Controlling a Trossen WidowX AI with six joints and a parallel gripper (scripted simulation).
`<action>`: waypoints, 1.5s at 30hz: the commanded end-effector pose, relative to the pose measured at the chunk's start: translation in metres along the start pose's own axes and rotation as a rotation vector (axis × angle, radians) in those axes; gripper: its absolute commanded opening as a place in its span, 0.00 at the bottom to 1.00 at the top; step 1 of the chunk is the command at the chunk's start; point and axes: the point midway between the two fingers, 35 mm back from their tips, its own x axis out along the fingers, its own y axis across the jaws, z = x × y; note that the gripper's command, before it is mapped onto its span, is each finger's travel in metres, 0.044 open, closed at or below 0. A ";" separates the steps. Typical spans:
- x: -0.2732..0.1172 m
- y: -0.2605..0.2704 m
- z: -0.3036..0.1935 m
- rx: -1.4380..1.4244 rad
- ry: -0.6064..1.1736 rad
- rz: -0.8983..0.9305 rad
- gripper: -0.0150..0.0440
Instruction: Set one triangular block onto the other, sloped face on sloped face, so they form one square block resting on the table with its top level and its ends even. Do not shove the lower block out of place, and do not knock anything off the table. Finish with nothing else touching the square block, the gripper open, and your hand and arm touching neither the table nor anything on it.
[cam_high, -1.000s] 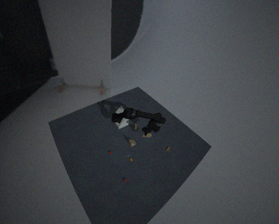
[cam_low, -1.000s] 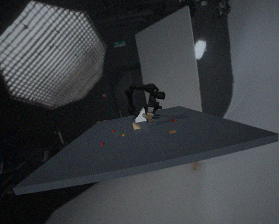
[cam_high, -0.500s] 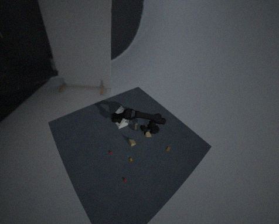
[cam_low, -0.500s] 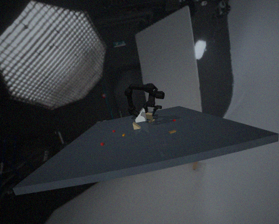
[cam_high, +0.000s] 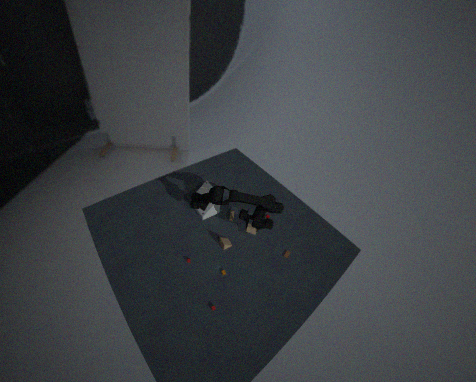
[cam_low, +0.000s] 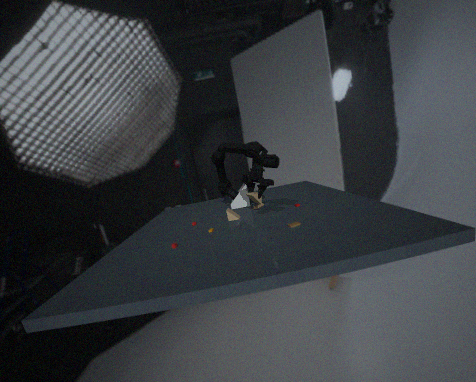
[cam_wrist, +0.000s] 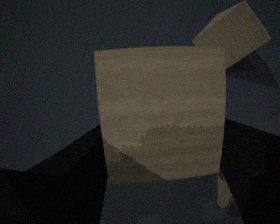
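Observation:
My gripper (cam_high: 253, 223) (cam_low: 255, 193) (cam_wrist: 159, 126) points down and is shut on a tan triangular block (cam_high: 251, 229) (cam_low: 255, 197) (cam_wrist: 160, 95). In the wrist view a broad face of this block fills the middle between the dark fingers. Its exact tilt and height above the table cannot be told in this dim light. The other triangular block (cam_high: 225, 243) (cam_low: 232, 215) (cam_wrist: 235, 32) stands on the table, apart from the held one and turned at an angle to it. It shows at the upper right in the wrist view.
On the dark table (cam_high: 160, 300) (cam_low: 150, 280), a small tan block (cam_high: 231, 215) (cam_wrist: 223, 192) and a white angular object (cam_high: 209, 212) (cam_low: 240, 199) stand near the arm. A flat brown block (cam_high: 287, 254) (cam_low: 294, 225), a yellow cube (cam_high: 224, 272) (cam_low: 210, 230) and red cubes (cam_high: 213, 308) (cam_low: 298, 205) lie scattered.

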 end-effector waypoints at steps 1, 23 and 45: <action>-0.003 0.000 0.002 0.125 0.021 0.008 0.25; -0.005 0.001 0.005 0.829 0.106 -0.028 0.25; -0.035 -0.065 0.033 0.812 0.116 0.002 0.25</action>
